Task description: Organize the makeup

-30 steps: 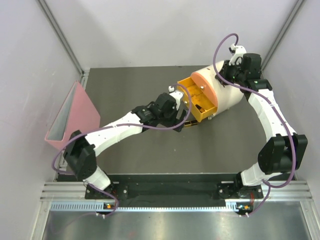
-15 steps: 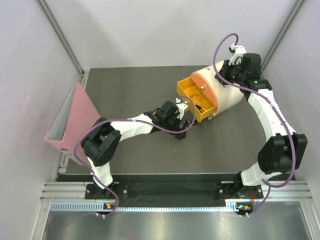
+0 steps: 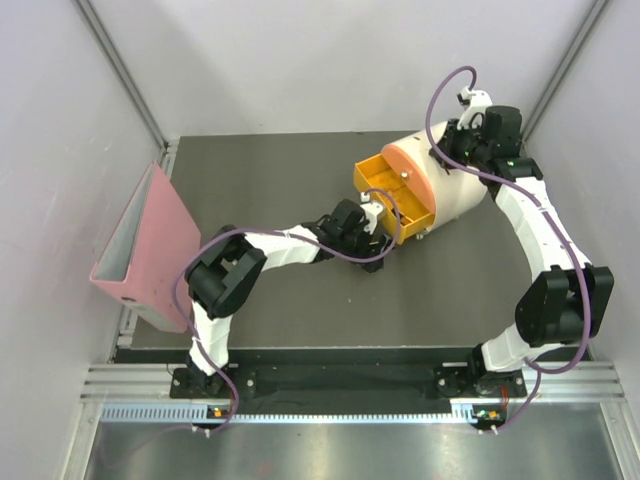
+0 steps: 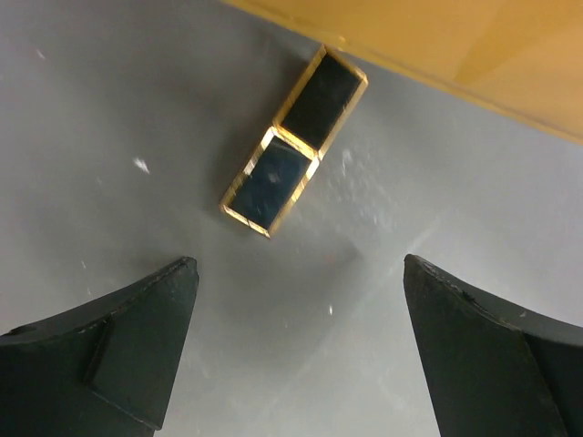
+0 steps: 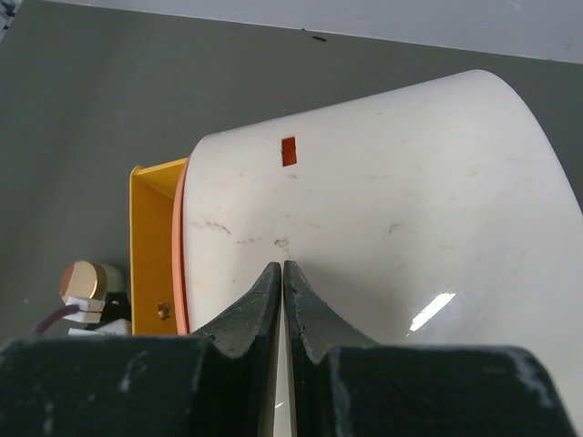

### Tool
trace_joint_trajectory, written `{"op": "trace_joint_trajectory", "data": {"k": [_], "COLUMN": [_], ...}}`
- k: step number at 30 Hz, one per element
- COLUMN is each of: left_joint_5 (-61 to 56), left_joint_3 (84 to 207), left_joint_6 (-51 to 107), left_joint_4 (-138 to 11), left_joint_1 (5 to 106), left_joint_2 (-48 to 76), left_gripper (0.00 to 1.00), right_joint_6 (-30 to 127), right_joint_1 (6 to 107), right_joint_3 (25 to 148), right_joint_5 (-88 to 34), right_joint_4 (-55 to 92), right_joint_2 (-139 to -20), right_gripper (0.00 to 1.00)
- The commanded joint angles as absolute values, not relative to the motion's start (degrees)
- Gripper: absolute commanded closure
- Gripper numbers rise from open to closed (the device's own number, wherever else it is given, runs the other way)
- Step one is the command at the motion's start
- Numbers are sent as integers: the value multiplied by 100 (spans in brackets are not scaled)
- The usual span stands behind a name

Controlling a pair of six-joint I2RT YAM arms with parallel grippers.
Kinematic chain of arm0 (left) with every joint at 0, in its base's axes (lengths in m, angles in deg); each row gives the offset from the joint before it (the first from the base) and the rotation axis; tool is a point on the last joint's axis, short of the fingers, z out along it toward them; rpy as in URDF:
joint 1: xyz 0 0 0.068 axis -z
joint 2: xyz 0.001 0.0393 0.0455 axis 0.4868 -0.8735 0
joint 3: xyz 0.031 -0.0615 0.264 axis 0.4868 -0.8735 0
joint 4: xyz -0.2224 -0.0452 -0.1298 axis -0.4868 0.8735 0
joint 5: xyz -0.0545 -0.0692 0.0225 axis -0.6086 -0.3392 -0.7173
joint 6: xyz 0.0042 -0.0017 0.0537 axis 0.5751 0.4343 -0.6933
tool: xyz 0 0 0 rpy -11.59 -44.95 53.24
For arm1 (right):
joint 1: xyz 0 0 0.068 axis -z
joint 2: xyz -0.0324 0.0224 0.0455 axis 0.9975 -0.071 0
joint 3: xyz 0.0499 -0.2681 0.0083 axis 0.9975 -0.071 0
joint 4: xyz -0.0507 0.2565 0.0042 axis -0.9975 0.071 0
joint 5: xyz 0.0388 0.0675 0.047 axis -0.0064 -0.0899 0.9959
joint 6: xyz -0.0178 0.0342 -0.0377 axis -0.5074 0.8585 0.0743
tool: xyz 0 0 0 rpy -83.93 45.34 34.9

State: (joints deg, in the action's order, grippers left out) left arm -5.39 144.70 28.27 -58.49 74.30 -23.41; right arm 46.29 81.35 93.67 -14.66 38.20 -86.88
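Note:
In the left wrist view a black-and-gold rectangular case (image 4: pixel 293 141) lies on the grey table just under the edge of the orange-yellow drawer (image 4: pixel 474 45). It shows two gold-framed black sections end to end. My left gripper (image 4: pixel 299 273) is open and empty, its fingertips (image 4: pixel 173 291) just short of the case. In the top view the left gripper (image 3: pixel 372 236) sits low in front of the cream drawer box (image 3: pixel 455 195). My right gripper (image 5: pixel 283 267) is shut, its tips resting on the top of the cream box (image 5: pixel 392 209). The other makeup is out of view.
One orange-yellow drawer stands pulled out of the box toward the left arm. A pink binder (image 3: pixel 150 240) stands at the table's left edge. Grey walls close in on three sides.
The left arm has folded its elbow back while its gripper slid right and lower, in under the drawer. The right arm and the box have not moved.

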Motion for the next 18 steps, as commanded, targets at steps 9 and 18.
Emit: {"op": "trace_joint_trajectory", "data": {"k": [9,18], "left_joint_5": [-229,-756], "left_joint_3": [14732,14777], "left_joint_6": [3192,3245], "left_joint_4": [-6497,-6673], "left_joint_1": [7273,7281], "left_joint_2": [-2777,-3032], "left_gripper": [1,5], "right_joint_6": [4402,4305], "right_joint_1": [8171,8171], "right_joint_3": [8922,9054], "right_joint_5": [-1767,-1811], "right_joint_4": [5875,6016], "right_joint_2": [-9224,-9242], "right_gripper": [94,94]}}
